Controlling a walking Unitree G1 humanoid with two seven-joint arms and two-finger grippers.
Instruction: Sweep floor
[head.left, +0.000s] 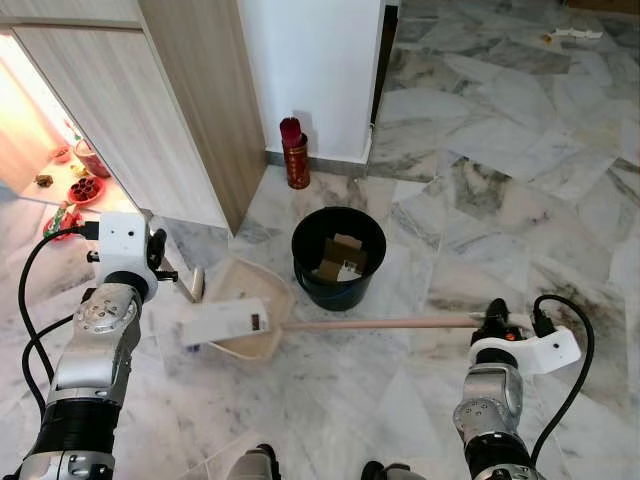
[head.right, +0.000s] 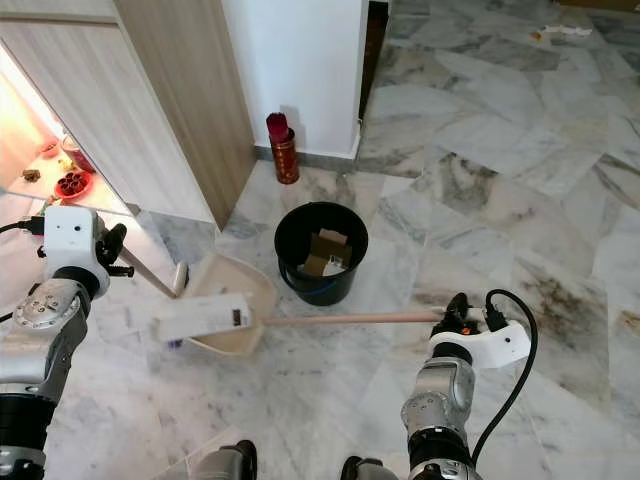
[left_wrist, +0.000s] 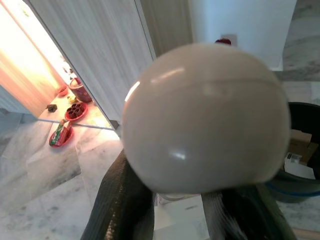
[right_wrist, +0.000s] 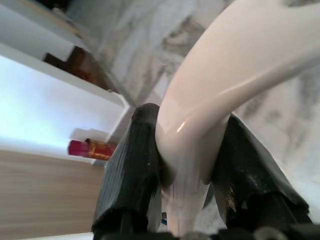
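Dustpan (head.left: 245, 305), beige, sits tilted on the marble floor (head.left: 520, 200) just beside the black bin (head.left: 338, 258), at the bin's eight o'clock. A white box (head.left: 226, 323) lies across the pan's near lip. The bin holds cardboard scraps and paper.

A long pale wooden handle (head.left: 385, 323) runs from the pan toward three o'clock, ending at the right gripper (head.left: 493, 318). In the right wrist view the black fingers (right_wrist: 131, 170) are pressed onto a curved cream handle end (right_wrist: 215, 95) from both sides, firmly pinching it.

Left gripper (left_wrist: 172, 210) is raised at the nine o'clock side of the scene, near the wood-grain cabinet (head.left: 150, 110). A thin stick (head.left: 178, 285) slants from it down to a pale head touching the floor just beside the pan's left edge. In the left wrist view a rounded cream knob (left_wrist: 205, 117) sits between the left fingers (left_wrist: 117, 200), which close against its underside.

A red cylindrical canister (head.left: 295, 153) stands upright against the white wall base at the bin's twelve o'clock, well apart from it. Red dishes (head.left: 85, 188) and a small packet rest on the lit floor beyond the cabinet, at ten o'clock. Some small litter (head.left: 575, 35) lies far off at two o'clock.
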